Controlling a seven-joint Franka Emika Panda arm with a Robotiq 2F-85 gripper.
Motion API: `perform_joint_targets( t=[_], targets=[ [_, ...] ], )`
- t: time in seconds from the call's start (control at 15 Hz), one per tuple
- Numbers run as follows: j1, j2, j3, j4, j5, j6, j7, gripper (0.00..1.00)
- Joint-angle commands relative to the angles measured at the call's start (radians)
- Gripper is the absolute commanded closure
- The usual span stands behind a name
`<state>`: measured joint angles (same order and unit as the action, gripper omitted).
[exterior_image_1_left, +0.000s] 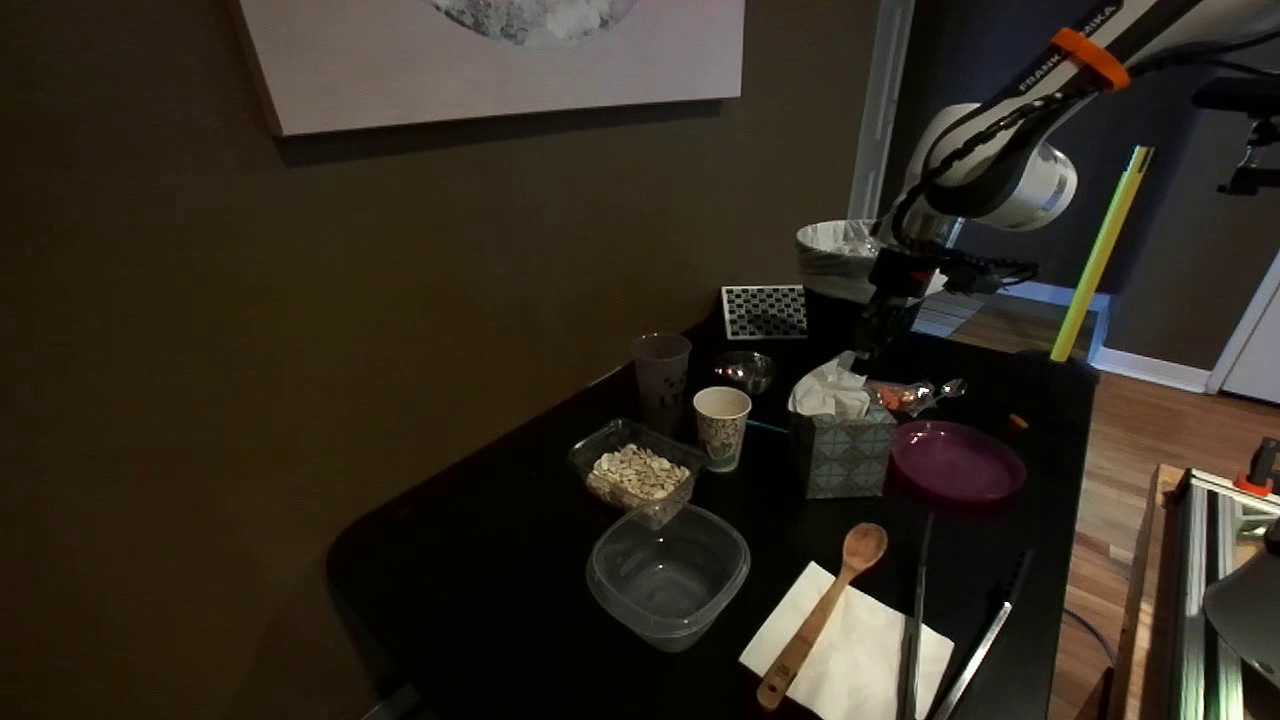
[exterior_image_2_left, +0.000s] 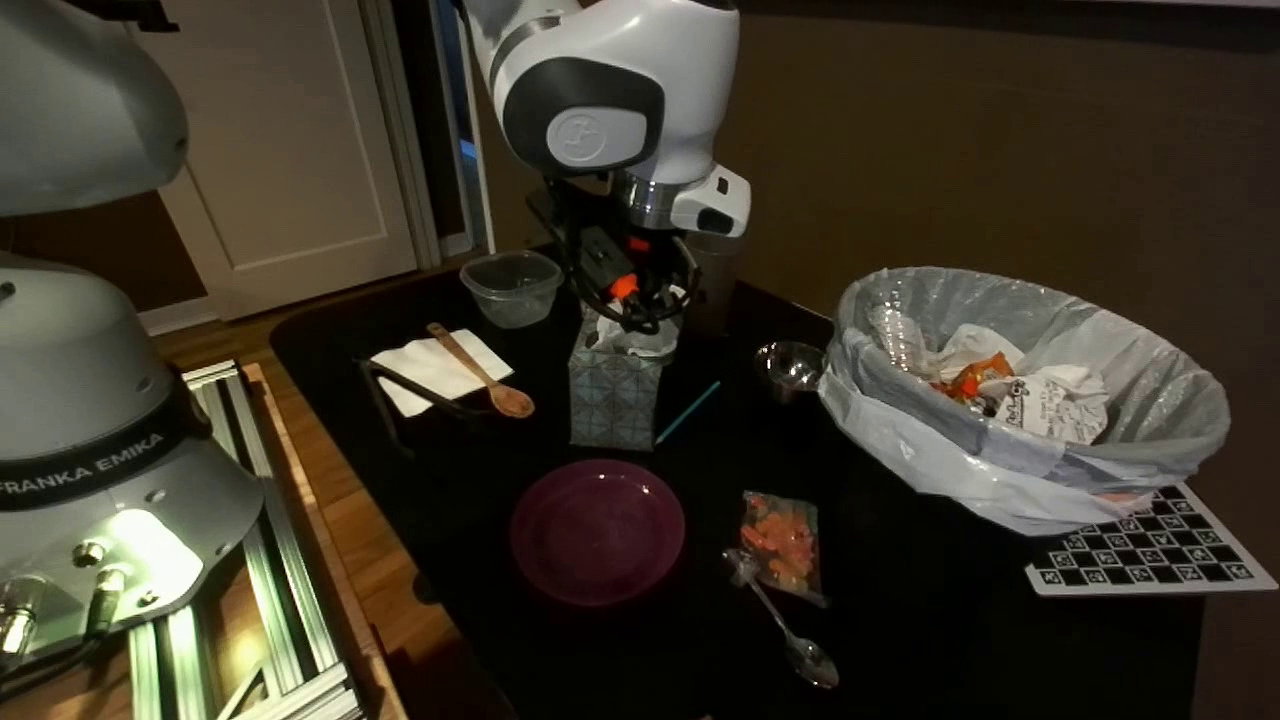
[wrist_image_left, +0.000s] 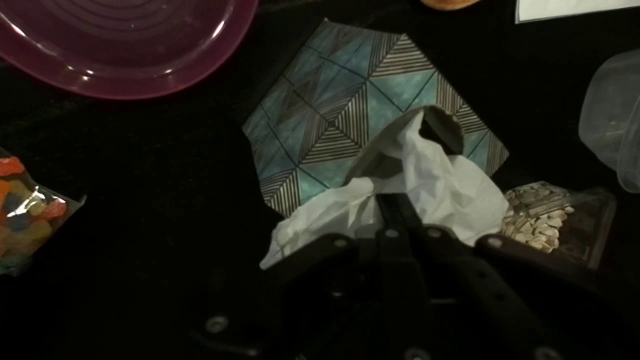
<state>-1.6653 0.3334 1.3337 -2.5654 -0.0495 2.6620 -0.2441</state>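
A tissue box (wrist_image_left: 345, 135) with a blue-green and striped triangle pattern stands on the black table. White tissue (wrist_image_left: 445, 185) bulges out of its oval opening. My gripper (wrist_image_left: 397, 200) points down into that tissue, its fingers brought together, shut on it, with crumpled folds spreading to both sides. In an exterior view the gripper (exterior_image_1_left: 866, 345) meets the top of the tissue (exterior_image_1_left: 835, 388) above the box (exterior_image_1_left: 848, 455). The exact pinch point is dark and partly hidden by the fingers. The box (exterior_image_2_left: 612, 400) sits upright under the wrist in an exterior view.
Near the box are a purple plate (exterior_image_1_left: 958, 465), a candy bag (exterior_image_2_left: 782, 540), a silver spoon (exterior_image_2_left: 785, 625), a paper cup (exterior_image_1_left: 722, 430) and a seed container (exterior_image_1_left: 640, 475). A lined bin (exterior_image_2_left: 1020, 300), clear tub (exterior_image_1_left: 668, 575), wooden spoon (exterior_image_1_left: 825, 610) and tongs (exterior_image_1_left: 975, 660) are further off.
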Motion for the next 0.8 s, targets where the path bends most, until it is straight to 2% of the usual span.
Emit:
perform_joint_targets(
  t=[0.0,0.33,0.4,0.47,0.6,0.73],
  targets=[
    [0.006,0.015,-0.005,0.008,-0.003,-0.010,-0.010,1.00],
    [0.002,0.018,0.008,0.010,-0.002,0.023,-0.018,1.00],
    [0.005,0.013,0.007,0.010,-0.003,0.030,-0.016,0.95],
    [0.010,0.009,0.004,0.010,-0.005,0.036,-0.015,0.73],
    [0.021,0.015,-0.004,0.009,-0.005,0.055,-0.016,0.70],
    [0.036,0.019,-0.014,0.009,-0.007,0.071,-0.015,0.56]
  ],
)
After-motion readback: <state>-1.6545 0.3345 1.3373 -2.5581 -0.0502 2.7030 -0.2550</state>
